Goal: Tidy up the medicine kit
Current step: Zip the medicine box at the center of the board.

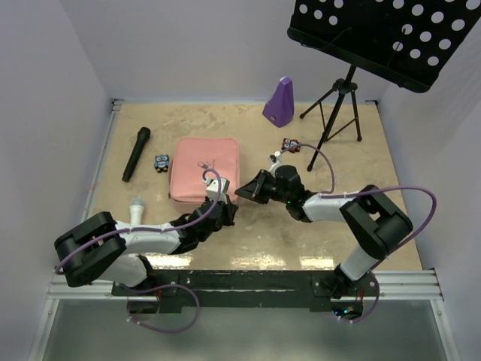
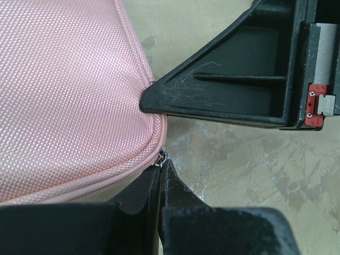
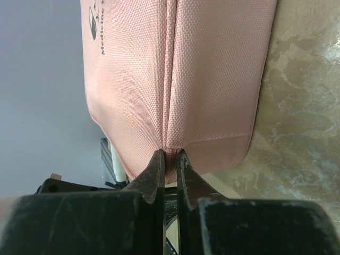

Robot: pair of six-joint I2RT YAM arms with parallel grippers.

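The pink medicine kit (image 1: 204, 169) lies closed and flat in the middle of the table. My left gripper (image 1: 225, 213) is at its near right corner. In the left wrist view the jaws (image 2: 161, 166) are shut on the small metal zipper pull (image 2: 161, 155) at the edge of the kit (image 2: 69, 95). My right gripper (image 1: 242, 192) comes in from the right at the same corner. In the right wrist view it (image 3: 169, 155) is shut on the zipper seam of the kit (image 3: 202, 69), pinching the pink fabric. One of its fingers (image 2: 223, 79) shows in the left wrist view, tip against the kit's side.
A black microphone (image 1: 136, 153) lies left of the kit, with a small patterned item (image 1: 161, 162) beside it. A purple metronome-shaped object (image 1: 279, 100) stands at the back. A music stand's tripod (image 1: 338, 105) stands at the back right, near another small item (image 1: 290, 144). A white object (image 1: 137, 209) lies at the near left.
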